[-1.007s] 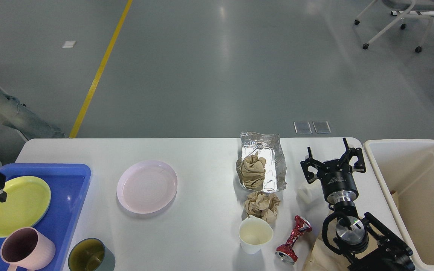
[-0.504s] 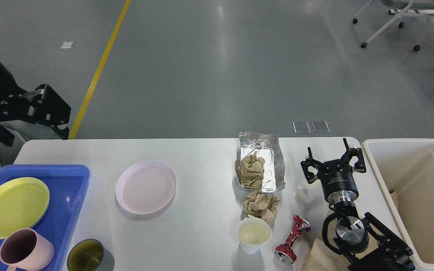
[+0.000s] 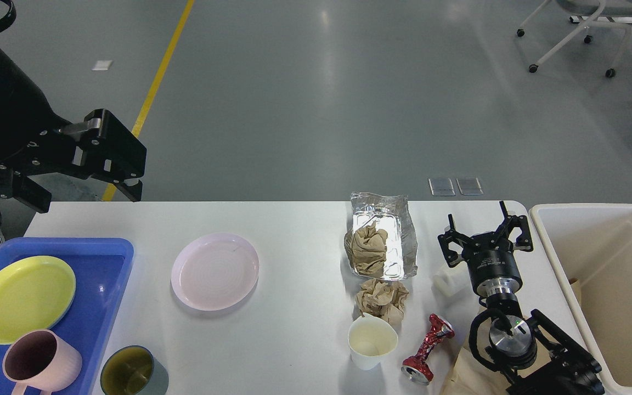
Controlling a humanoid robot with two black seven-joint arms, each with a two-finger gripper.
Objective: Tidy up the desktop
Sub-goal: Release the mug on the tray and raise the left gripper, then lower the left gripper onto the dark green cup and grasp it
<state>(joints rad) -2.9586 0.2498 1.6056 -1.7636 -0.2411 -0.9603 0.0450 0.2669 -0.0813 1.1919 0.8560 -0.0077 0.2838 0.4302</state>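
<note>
The desktop (image 3: 294,329) spreads below me. My left gripper (image 3: 88,184) hangs above its far left corner, jaws parted, grasping nothing — white lettering on that arm ends in "pper". My right gripper (image 3: 486,233), near the far right corner, is spread wide — its collar print is too small to read.

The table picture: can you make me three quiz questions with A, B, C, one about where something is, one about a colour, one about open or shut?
1. Where is the yellow plate?
A in the blue tray
B in the cream bin
C on the floor

2. What colour is the crushed can?
A green
B red
C blue

3. How is the right gripper?
A shut on a cup
B shut on paper
C open, holding nothing

Answers: 1 A, it lies inside the tray; 2 B, shiny red; 3 C, its fingers are spread above the desktop.
</note>
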